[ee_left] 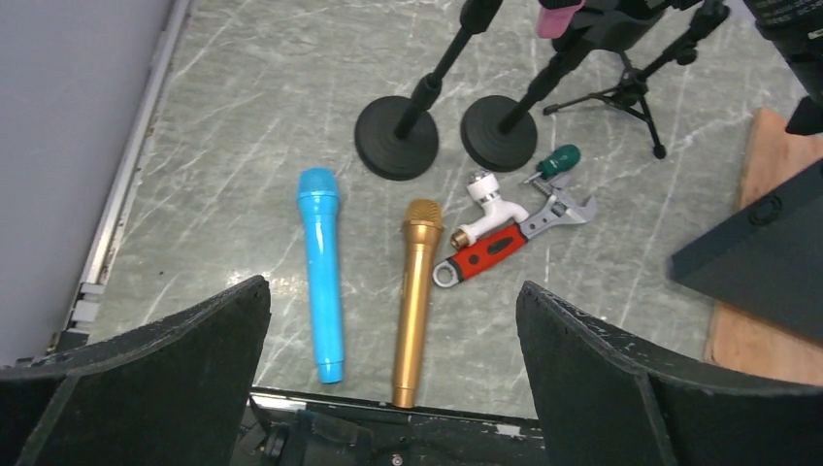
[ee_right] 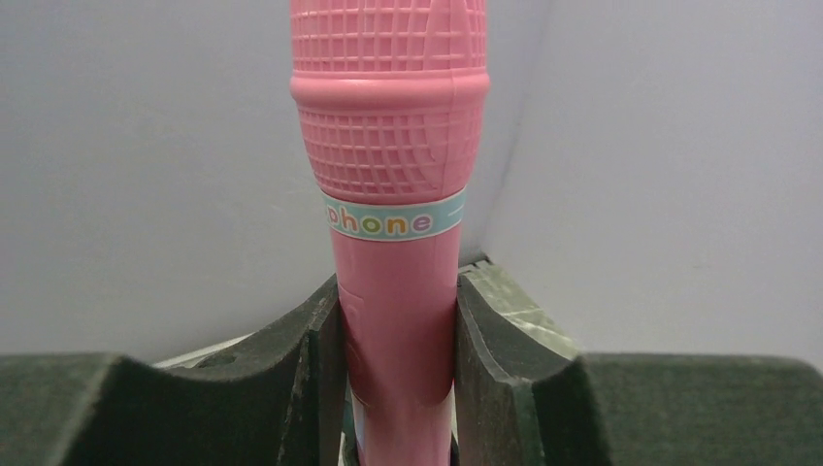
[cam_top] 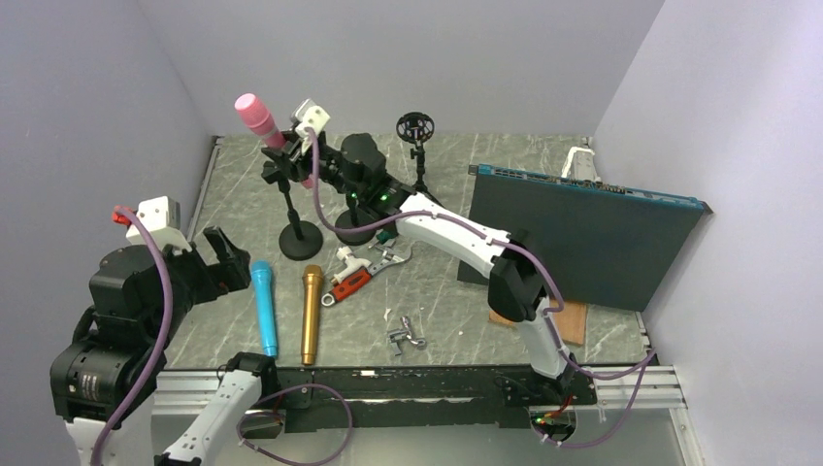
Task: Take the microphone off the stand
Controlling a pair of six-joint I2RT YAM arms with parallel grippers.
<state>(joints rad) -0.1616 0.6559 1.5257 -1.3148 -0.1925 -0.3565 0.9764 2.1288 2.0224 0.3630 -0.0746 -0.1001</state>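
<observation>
A pink microphone (cam_top: 257, 118) sits tilted in the clip of a black round-based stand (cam_top: 300, 240) at the back left. My right gripper (cam_top: 309, 160) reaches it from the right and is shut on the handle just below the head. In the right wrist view both pads press the pink microphone (ee_right: 393, 146) handle, with the right gripper (ee_right: 396, 301) closed around it. My left gripper (cam_top: 225, 257) hangs open over the front left, holding nothing. In the left wrist view the left gripper (ee_left: 393, 286) shows wide-spread fingers above the table.
A blue microphone (cam_top: 264, 309) and a gold microphone (cam_top: 311, 313) lie side by side near the front edge. A red-handled wrench (cam_top: 351, 282), a white tap (cam_top: 349, 257) and a metal part (cam_top: 408, 335) lie mid-table. A tripod stand (cam_top: 415, 126) stands behind; a dark panel (cam_top: 582, 233) leans at right.
</observation>
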